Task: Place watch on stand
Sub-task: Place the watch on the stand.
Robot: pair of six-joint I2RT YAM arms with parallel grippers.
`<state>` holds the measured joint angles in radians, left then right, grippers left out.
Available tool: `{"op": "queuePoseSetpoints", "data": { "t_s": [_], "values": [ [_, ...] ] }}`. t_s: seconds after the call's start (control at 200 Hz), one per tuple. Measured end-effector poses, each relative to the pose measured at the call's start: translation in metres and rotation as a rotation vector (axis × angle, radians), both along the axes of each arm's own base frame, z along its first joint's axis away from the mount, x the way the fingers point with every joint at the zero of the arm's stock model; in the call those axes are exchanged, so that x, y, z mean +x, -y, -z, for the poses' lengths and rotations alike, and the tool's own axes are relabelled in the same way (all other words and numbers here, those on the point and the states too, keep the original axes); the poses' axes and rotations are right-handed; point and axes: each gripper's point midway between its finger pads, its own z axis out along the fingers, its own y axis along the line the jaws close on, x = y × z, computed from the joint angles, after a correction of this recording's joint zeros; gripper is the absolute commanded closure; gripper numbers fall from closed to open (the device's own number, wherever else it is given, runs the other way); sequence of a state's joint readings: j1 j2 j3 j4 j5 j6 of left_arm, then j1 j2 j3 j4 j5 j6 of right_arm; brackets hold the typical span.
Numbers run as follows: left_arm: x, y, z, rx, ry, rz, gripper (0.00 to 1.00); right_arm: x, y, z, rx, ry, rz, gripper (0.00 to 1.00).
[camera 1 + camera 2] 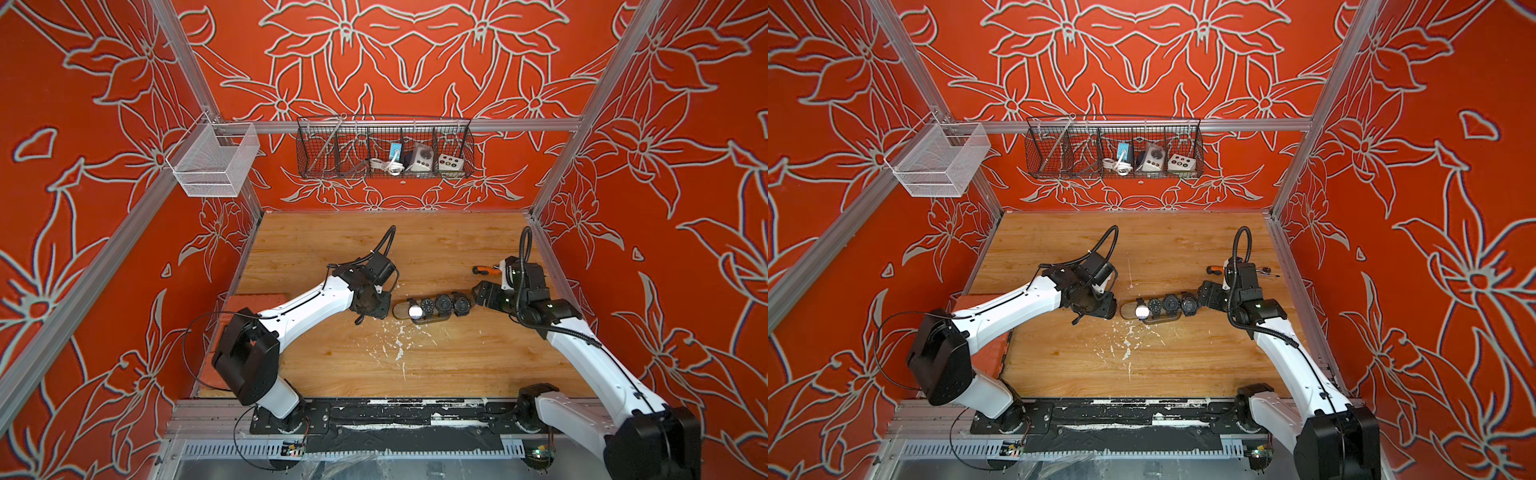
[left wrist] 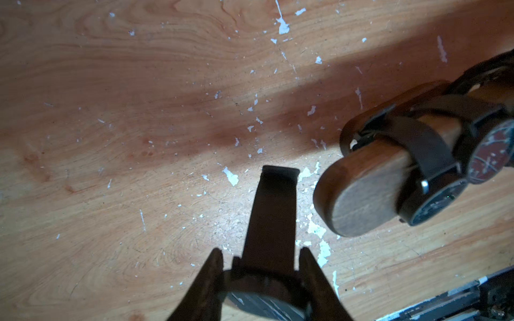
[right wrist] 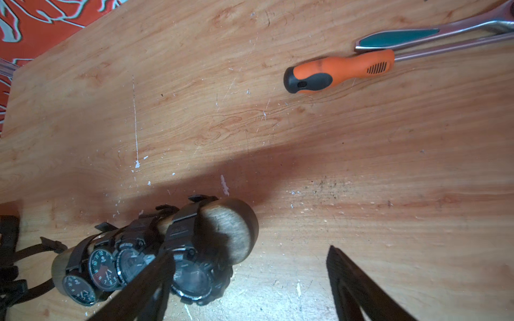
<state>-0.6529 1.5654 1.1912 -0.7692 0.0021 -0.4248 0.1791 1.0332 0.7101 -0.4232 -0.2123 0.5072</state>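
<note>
Left gripper (image 2: 261,250): jaws partly closed on the case of the watch (image 2: 274,211); one strap half juts straight out past the fingertips, its end free.
Watch, location: carried in the left gripper, not on the bar.
Stand (image 2: 358,200): ahead of the left gripper and off to one side; its bare rounded end is the nearest part, close to the strap tip but apart from it.
Stand, contents: four other watches (image 3: 130,264) strapped side by side along the bar.
Right gripper (image 3: 247,253): jaws wide apart, holding nothing; the stand's far end sits just ahead of the fingers. One finger crosses in front of the end watch; contact cannot be told.
Done, as judged: watch picked up and brought near the bare end.
Left, as judged: set it over that bare stretch, then let go.
Unrelated: screwdriver (image 3: 339,71), well beyond the right gripper.
</note>
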Motion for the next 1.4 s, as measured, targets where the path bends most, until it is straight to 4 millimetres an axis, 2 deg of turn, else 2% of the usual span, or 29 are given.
{"op": "queuePoseSetpoints", "data": {
  "t_s": [0.1,0.17,0.25,0.605,0.911,1.166,1.271,1.401],
  "values": [
    [0.001,0.008,0.000,-0.002,-0.005,0.016,0.71,0.004,0.001,0.003,0.029,-0.001,0.003,0.11],
    [0.001,0.014,0.000,-0.006,-0.010,0.028,0.71,0.006,-0.001,0.004,0.042,-0.001,-0.002,0.02],
    [0.002,0.022,0.000,-0.013,-0.016,0.040,0.70,0.008,-0.001,0.005,0.042,0.007,-0.008,0.02],
    [0.003,0.042,0.004,-0.017,-0.036,0.079,0.68,0.012,-0.005,0.010,0.054,0.020,-0.033,0.08],
    [-0.002,0.051,0.006,-0.026,-0.053,0.101,0.60,0.016,-0.016,0.019,0.107,0.004,-0.064,0.13],
    [-0.006,0.060,0.006,-0.050,-0.069,0.118,0.49,0.015,-0.024,0.022,0.130,0.006,-0.091,0.16],
    [-0.008,0.064,0.005,-0.068,-0.076,0.128,0.49,0.015,-0.025,0.022,0.131,0.006,-0.093,0.16],
    [-0.009,0.066,0.005,-0.081,-0.081,0.130,0.54,0.014,-0.027,0.023,0.131,0.005,-0.097,0.16]
  ]
}}
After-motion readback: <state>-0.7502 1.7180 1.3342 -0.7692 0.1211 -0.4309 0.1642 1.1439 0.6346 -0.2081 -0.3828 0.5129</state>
